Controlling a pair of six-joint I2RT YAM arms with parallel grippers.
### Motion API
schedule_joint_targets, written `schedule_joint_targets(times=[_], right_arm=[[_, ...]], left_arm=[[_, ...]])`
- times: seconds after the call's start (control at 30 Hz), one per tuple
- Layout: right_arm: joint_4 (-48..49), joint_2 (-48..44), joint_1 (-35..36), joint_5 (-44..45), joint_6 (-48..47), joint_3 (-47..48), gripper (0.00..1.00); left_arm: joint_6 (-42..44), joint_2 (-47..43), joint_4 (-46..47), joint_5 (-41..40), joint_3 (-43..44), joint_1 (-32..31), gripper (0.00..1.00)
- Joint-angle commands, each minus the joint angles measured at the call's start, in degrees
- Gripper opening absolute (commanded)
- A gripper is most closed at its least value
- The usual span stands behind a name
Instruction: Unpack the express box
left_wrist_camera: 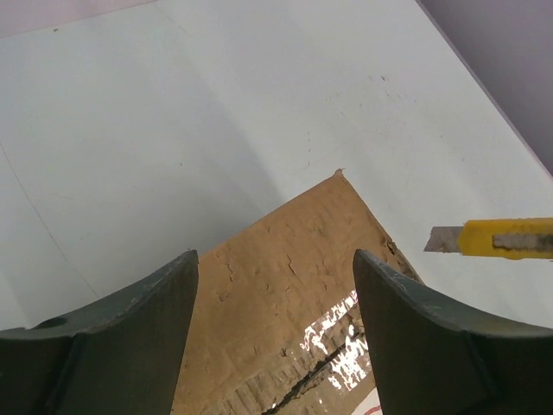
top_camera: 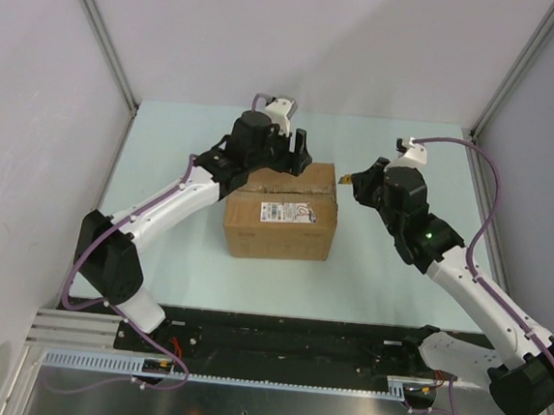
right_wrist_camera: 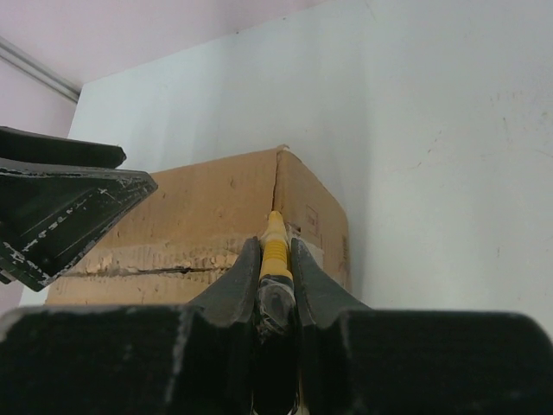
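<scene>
The brown express box (top_camera: 280, 229) stands mid-table, flaps closed, with its white barcode label (top_camera: 286, 211) facing the arms. My left gripper (top_camera: 294, 154) hovers open over the box's far top edge; in the left wrist view (left_wrist_camera: 275, 259) the box top (left_wrist_camera: 285, 285) and its taped seam show between the spread fingers. My right gripper (top_camera: 359, 186) is shut on a yellow utility knife (top_camera: 344, 177) at the box's right top edge. In the right wrist view the knife (right_wrist_camera: 275, 233) points at the box corner (right_wrist_camera: 294, 186). The knife blade also shows in the left wrist view (left_wrist_camera: 492, 239).
The pale table (top_camera: 166, 149) is walled by grey panels with metal posts. A black base plate and cable rail (top_camera: 274, 348) run along the near edge. My left gripper's finger (right_wrist_camera: 60, 207) shows at the left of the right wrist view, over the box top.
</scene>
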Motion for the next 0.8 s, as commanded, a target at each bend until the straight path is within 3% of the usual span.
schedule_joint_targets(times=[0.0,0.37,0.77], right_arm=[[3.21,1.08,0.44,1.04,2.67,-0.45,0.00],[2.95,1.70,1.49,1.92,3.47,-0.45,0.00],[4.62,2.67,2.10,4.90,2.15,-0.54,0.00]], left_arm=[[-0.64,-0.72,1.47,0.50,0.99,-0.18,0.76],[-4.24,0.16,0.86,-0.48,-2.79,-0.09,0.57],[-4.68,1.66,-1.16,-1.35,-3.32,-0.18,0.57]])
